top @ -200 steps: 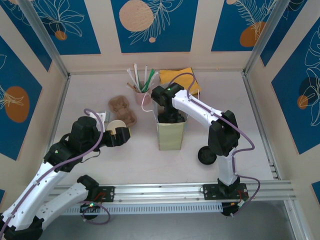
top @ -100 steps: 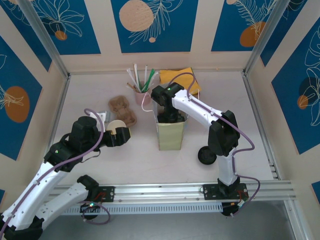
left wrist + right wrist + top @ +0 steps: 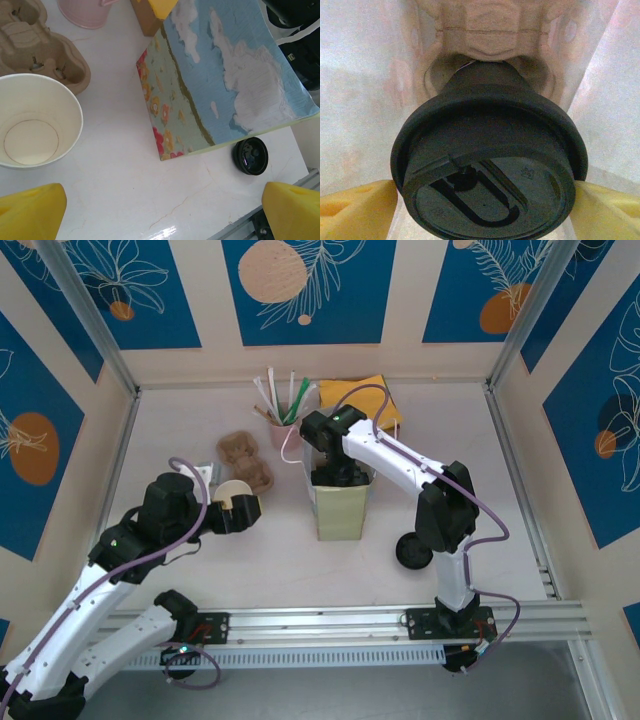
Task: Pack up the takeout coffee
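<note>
Left arm (image 3: 100,580) leans in from 7 o'clock, its wrist bent toward 3 o'clock; left gripper (image 3: 161,212) gapes wide, holding nothing. Right arm (image 3: 400,462) climbs from 5 o'clock, folds at the elbow and runs toward 10 o'clock; right gripper (image 3: 480,210) points straight down, yellow fingers (image 3: 355,207) wide apart, grip unclear

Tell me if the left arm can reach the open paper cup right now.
Probably yes. The cup stands upright just ahead of the left hand, whose jaws are wide open, with bare table between them. The cardboard tray sits close behind it.
</note>
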